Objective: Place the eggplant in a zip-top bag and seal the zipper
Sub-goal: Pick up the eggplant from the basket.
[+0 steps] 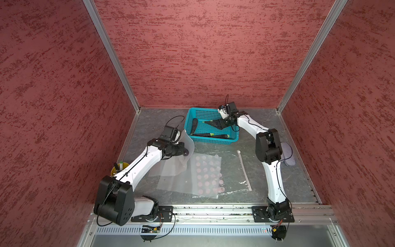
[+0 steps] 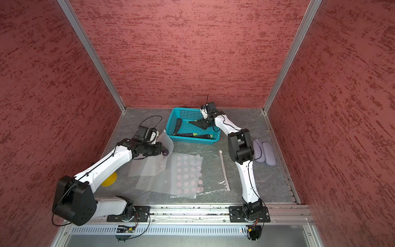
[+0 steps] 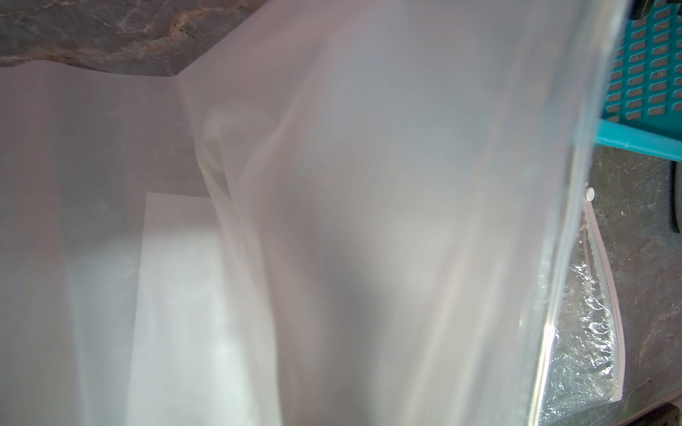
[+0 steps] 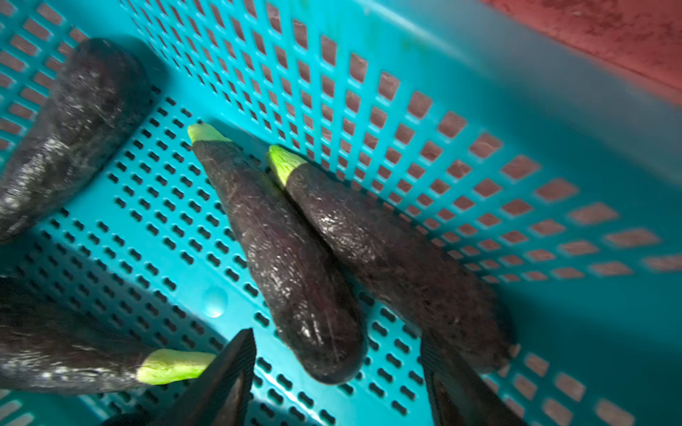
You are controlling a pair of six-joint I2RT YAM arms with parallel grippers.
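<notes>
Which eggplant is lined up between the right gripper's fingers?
The eggplant of the side-by-side pair lying away from the basket wall; its rounded end sits between them.

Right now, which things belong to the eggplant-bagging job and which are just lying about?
Job: eggplants, teal basket, frosted bag pinched up by left pincer, right pincer open over an eggplant.
Lying about: dotted bag, clear bag with zipper strip, yellow cup, lilac pouches.
</notes>
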